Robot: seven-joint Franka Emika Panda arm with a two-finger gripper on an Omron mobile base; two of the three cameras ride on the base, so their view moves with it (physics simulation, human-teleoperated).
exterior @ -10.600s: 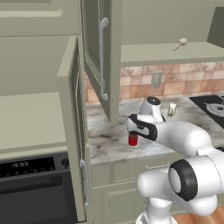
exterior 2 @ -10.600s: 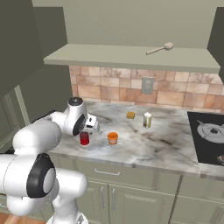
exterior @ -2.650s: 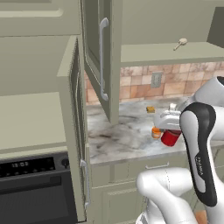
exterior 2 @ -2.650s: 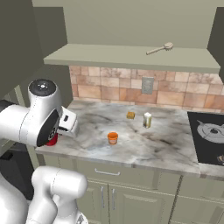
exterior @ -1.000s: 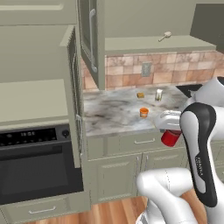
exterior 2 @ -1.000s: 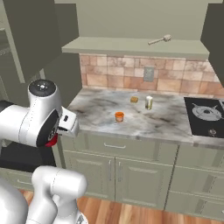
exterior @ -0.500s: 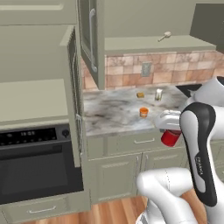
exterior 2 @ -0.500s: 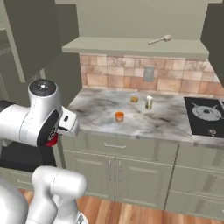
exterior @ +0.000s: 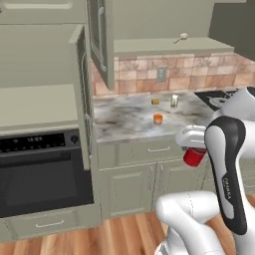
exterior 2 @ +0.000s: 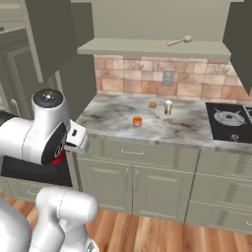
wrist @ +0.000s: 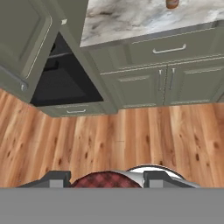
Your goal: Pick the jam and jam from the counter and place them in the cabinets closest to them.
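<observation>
I've got the fingers point(wrist: 105, 178) clamped on what looks like a red jam jar point(exterior: 194, 157), held off the bench point(exterior: 129, 117), orange jar point(exterior: 158, 118) waiting there, upper cabinet door point(exterior: 99, 40) open.

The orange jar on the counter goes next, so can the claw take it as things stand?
Probably not: the claw is shut on a red jar out over the floor, well short of the orange jar.

The arm is folded back over its base; the gripper point(exterior: 194, 149) points downward, jaws seemingly clamped on something red.
</observation>
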